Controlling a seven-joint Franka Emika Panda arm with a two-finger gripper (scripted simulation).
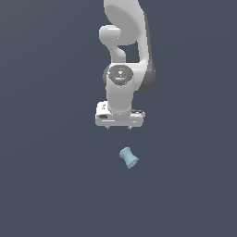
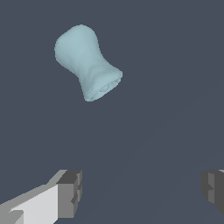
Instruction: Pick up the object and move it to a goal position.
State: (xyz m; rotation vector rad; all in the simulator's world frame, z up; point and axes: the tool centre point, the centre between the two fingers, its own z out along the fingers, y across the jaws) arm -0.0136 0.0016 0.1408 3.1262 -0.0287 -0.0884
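The object is a small pale blue spool [image 1: 128,158] with a narrowed waist and flared ends, lying tilted on the dark grey surface. It also shows in the wrist view [image 2: 87,62]. My white gripper [image 1: 119,127] hangs on the arm above the surface, pointing down, apart from the spool and a little toward the exterior view's left of it. In the wrist view the gripper [image 2: 142,192] is open and empty, with one grey fingertip [image 2: 70,193] and the other [image 2: 213,189] wide apart. The spool lies outside the gap between them.
A plain dark grey surface [image 1: 55,185] fills the scene around the spool. The white arm [image 1: 125,41] rises behind the gripper toward the top of the exterior view. No other objects show.
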